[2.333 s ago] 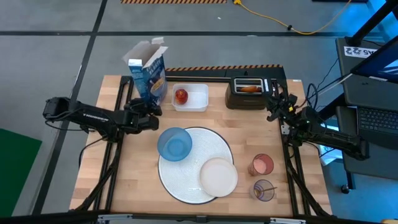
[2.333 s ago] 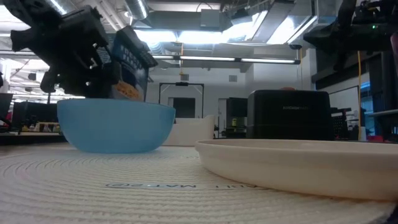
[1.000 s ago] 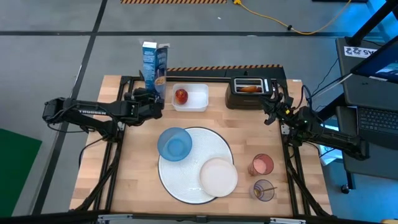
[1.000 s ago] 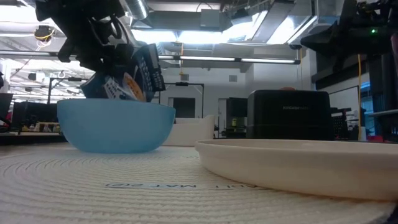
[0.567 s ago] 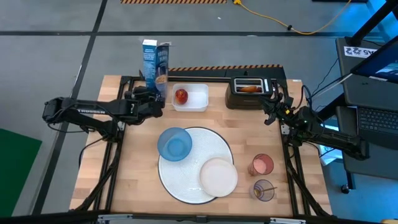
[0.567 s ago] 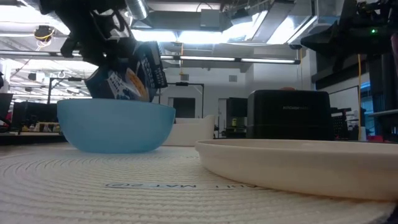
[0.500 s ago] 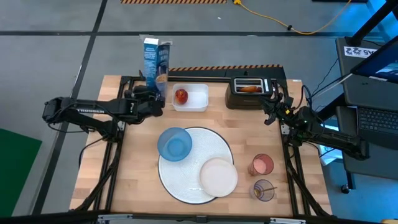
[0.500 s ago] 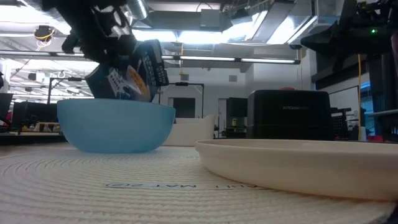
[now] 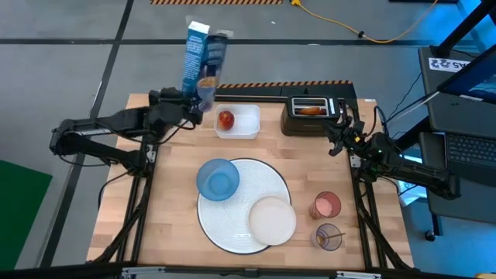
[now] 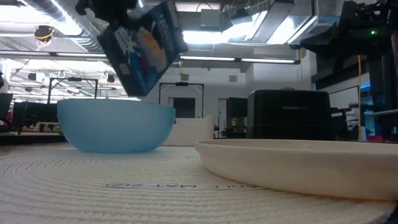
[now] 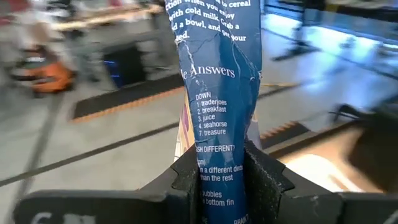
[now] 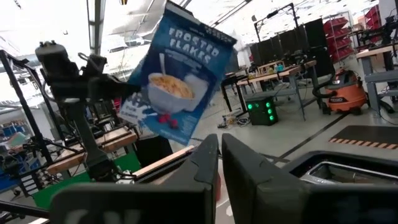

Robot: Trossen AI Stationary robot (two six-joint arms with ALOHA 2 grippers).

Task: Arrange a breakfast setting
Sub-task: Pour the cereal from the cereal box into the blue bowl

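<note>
The left gripper is clamping a blue cereal box between its fingers, pinching the box's narrow lower end and holding it raised and tilted above the table's far-left corner, at about 11 o'clock from the blue bowl. In the low view the box is hanging slanted in the air above and behind the bowl.

Just at 3 o'clock of the left gripper, the red apple is lying inside the white square tub. The bowl is sitting on the large round white mat toward its 10 o'clock edge, and the small cream plate is resting on the mat at about 5 o'clock. At 3 o'clock of the plate, off the mat, the pink tumbler is standing, with the purple tumbler just at its 6 o'clock, a thin spoon leaning inside it.

The right gripper is hovering near the table's right edge, just at 5 o'clock of the black toaster, which is carrying a bagel in its slot. Its fingers are nearly pressed together, holding nothing.
</note>
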